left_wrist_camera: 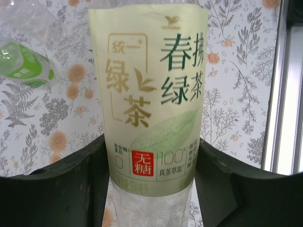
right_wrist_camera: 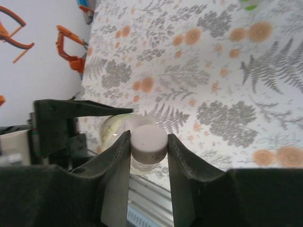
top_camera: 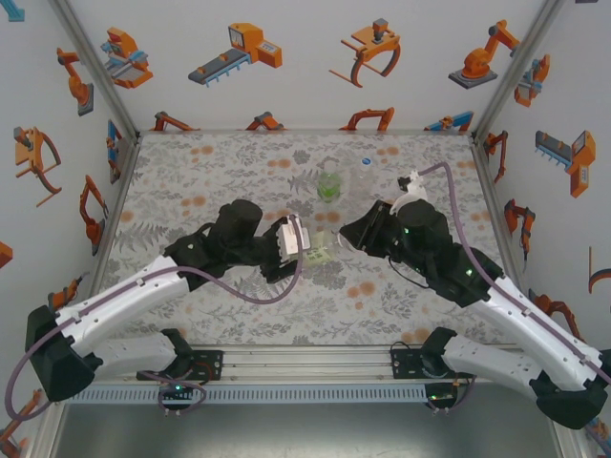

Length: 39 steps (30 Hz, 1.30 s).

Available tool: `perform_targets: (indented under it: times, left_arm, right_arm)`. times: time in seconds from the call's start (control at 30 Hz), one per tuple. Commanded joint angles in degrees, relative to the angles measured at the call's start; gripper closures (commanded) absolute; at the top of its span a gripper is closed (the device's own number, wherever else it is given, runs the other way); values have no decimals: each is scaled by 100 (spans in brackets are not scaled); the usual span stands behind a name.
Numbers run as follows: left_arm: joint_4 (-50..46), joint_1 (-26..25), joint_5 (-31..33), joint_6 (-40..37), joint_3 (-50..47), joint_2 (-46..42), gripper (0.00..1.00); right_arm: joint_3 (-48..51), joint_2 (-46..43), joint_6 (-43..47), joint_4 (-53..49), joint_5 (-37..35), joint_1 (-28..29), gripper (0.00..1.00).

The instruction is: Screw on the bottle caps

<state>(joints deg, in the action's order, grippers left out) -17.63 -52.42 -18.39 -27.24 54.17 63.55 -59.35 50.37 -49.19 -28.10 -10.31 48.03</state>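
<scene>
Yellow-label bottle (left_wrist_camera: pixel 151 94): 统一 绿茶, 春拂绿茶, 无糖; left fingers (left_wrist_camera: pixel 57 189) clamp it. Right fingers (right_wrist_camera: pixel 116 179) clamp white cap (right_wrist_camera: pixel 148 144). Three bottles (top_camera: pixel 329 183) total.

My left gripper (left_wrist_camera: pixel 151 163) clamps the clear bottle with the pale yellow label (left_wrist_camera: pixel 151 94), printed in green and gold characters, by its lower body. The white cap (right_wrist_camera: pixel 148 144) sits on its neck, pinched in my right gripper (right_wrist_camera: pixel 148 138). The green-labelled bottle (top_camera: pixel 329 183) and the unlabelled bottle (top_camera: pixel 366 175) stand just beside each other, farther back.
</scene>
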Motion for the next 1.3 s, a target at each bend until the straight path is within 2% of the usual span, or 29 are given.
perform_targets:
  times: [0.0,0.17,0.37,0.5,0.77,0.93,1.07,1.13,1.27]
  left_arm:
    - [377,57,219,408,-205,-418,100]
    - [437,140,334,611,-439,-824,100]
    - [782,308,273,966,-674,-1255,100]
    - [1167,482,161,1346,-801,-1505,100]
    - [1563,749,-10,1757,-959,-1761,100]
    - [1521,765,-92,1698,-934,-1757,100]
    - [1490,775,-112,1705,-923,-1785,100]
    - [1464,771,-114,1687,-922,-1807,100]
    - [1389,786,-114,1656,-903,-1817,100]
  right_arm:
    - [-63,60,796,-415,-437,9,100]
    - [411,231,1174,211,-233,-13,100]
    - [1661,464,2079,2117,298,-13,100]
    - [2379,1009,2460,3322,660,-15,100]
    - [2753,2309,3253,4545,1165,-13,100]
    - [2683,3019,3488,4773,1459,-13,100]
    - [2880,3286,3691,4831,1379,-13,100]
    - [2974,3345,3727,4795,1381,-13,96]
    - [3156,3271,3611,4696,1500,-13,79]
